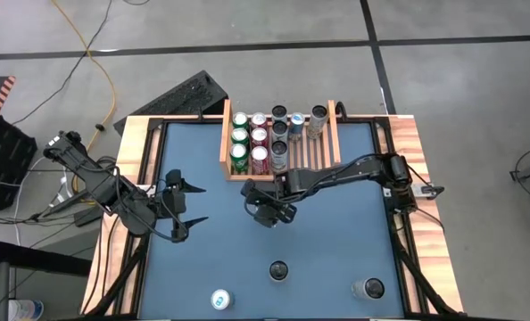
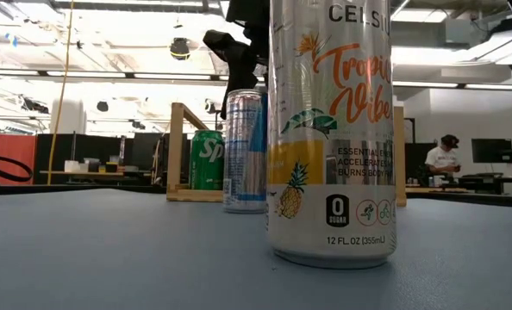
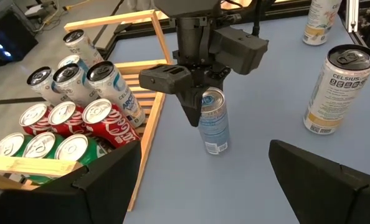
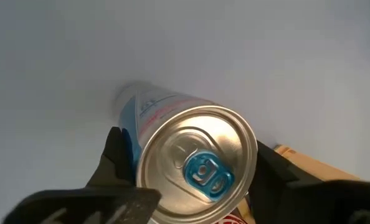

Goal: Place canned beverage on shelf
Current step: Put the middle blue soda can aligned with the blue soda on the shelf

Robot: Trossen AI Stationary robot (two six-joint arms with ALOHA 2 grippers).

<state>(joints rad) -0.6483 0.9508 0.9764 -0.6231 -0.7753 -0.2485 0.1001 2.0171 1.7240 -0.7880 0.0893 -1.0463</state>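
A slim blue-and-silver can (image 3: pixel 213 124) stands upright on the blue table just in front of the shelf (image 1: pixel 224 143), a light-wood tray holding several green, red and silver cans. My right gripper (image 1: pixel 267 212) is over this can, with a finger on either side of its top (image 4: pixel 194 168). The can also shows in the low view (image 2: pixel 243 151), its base on the table. My left gripper (image 1: pixel 196 204) is open and empty, to the left of the can, and points toward it. My right gripper pinches the slim can's upper part between its two fingers, just below the rim (image 4: pixel 138 163). The fingers (image 3: pixel 191 106) come from above, pointing down. The can stands upright with its base (image 3: pixel 215 148) on the table.
A tall Celsius can (image 1: pixel 278 270) stands near the table's front, large in the low view (image 2: pixel 332 129). Two more cans stand at the front left (image 1: pixel 220 300) and front right (image 1: pixel 369 289). The shelf's right part has bare slats (image 1: pixel 317 150). A person (image 2: pixel 446 155) sits in the room behind.
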